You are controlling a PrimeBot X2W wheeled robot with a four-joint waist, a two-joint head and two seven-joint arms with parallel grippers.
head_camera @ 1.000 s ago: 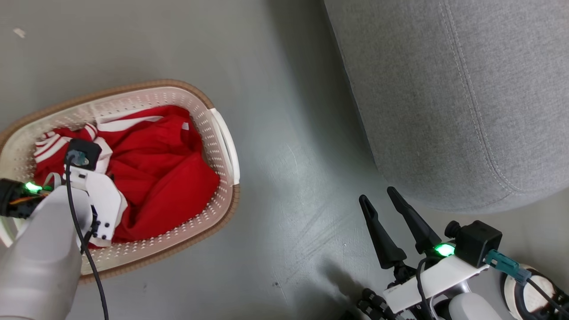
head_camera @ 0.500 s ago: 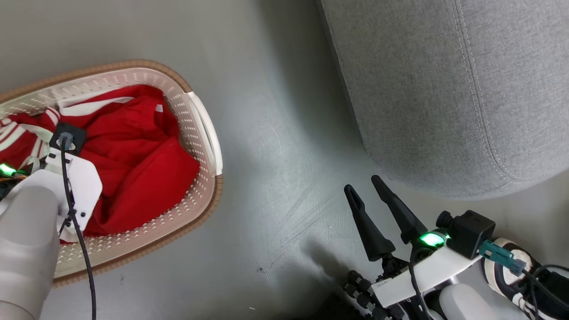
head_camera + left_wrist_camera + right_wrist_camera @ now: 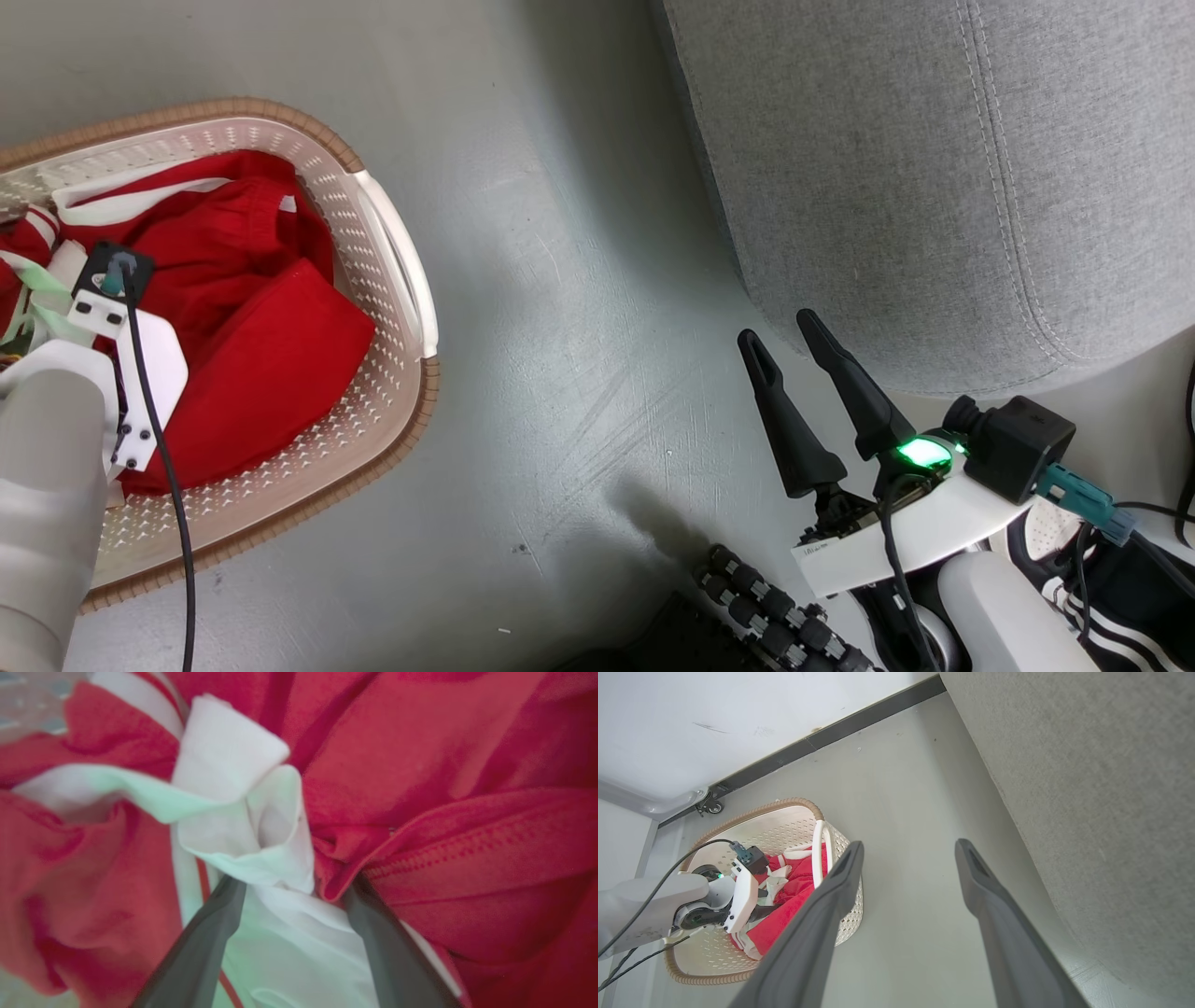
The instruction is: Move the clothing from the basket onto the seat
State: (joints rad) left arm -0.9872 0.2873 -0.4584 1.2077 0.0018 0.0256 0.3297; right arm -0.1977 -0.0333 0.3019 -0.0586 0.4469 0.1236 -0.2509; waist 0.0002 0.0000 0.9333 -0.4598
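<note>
Left gripper (image 3: pixel 294 884) — fingers spread, straddling a white fold of the clothing (image 3: pixel 261 826) at frame centre, nothing pinched yet. Right gripper (image 3: pixel 780 329), open and empty, sits lower right — the farther arm.

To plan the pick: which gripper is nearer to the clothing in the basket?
Left. The left gripper is inside the basket, open, with its tips among the clothing. The right gripper hangs open over the floor beside the seat.

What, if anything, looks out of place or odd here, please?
Nothing is spilled or damaged. The clothing lies crumpled in the basket, and a person's shoe stands near the right gripper.
</note>
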